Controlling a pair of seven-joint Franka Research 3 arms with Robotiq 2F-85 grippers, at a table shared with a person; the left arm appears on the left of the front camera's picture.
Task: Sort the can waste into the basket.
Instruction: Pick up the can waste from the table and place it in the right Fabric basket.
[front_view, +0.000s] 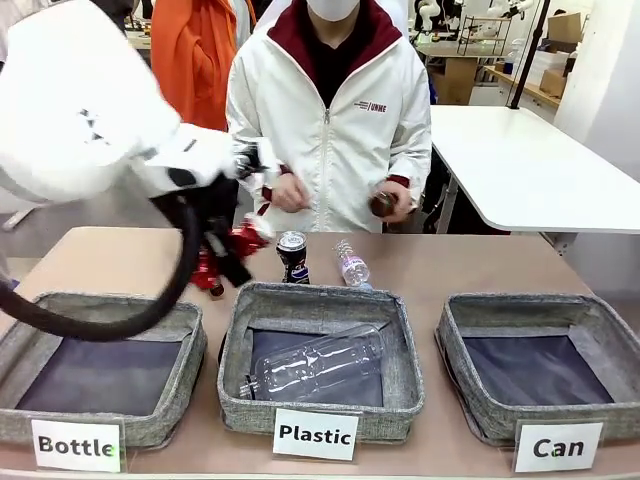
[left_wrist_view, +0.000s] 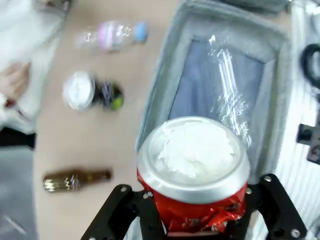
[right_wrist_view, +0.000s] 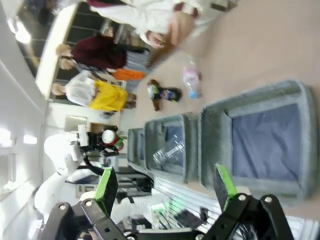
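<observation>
My left gripper is shut on the crushed red can and holds it above the table, behind the back left corner of the Plastic basket. In the left wrist view the can's silver end faces the camera between the black fingers. The dark can stands upright on the table behind that basket, also seen blurred in the left wrist view. The grey Can basket, with its white card, sits at the right. My right gripper is open and holds nothing, near the Can basket.
A clear plastic bottle lies in the Plastic basket. The Bottle basket is at the left. A small plastic bottle lies beside the dark can. A brown bottle lies on the table. The person holds another brown bottle.
</observation>
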